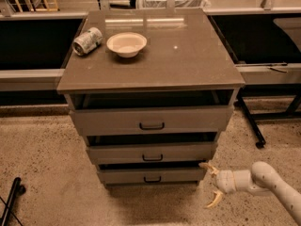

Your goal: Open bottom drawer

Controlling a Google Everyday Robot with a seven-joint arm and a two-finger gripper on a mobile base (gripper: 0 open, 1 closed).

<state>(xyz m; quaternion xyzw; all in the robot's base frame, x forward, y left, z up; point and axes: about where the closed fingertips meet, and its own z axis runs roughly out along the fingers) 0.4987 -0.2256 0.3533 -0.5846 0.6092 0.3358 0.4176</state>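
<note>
The bottom drawer point(151, 175) is the slimmest, lowest grey-brown front of the cabinet, with a small dark bar handle point(152, 179) at its centre. It stands slightly pulled out, with a dark gap above it. My gripper point(209, 185) is low at the right, just off the drawer's right end, with its two cream fingers spread open and pointing left. The upper fingertip point(205, 165) is close to the drawer's right corner. It holds nothing.
The middle drawer point(151, 152) and the tall top drawer point(151, 120) are also ajar. A white bowl point(126, 44) and a tipped can point(87, 41) lie on the cabinet top point(188, 65). A dark table leg point(250, 121) stands at the right, a black stand foot point(11, 201) at the lower left.
</note>
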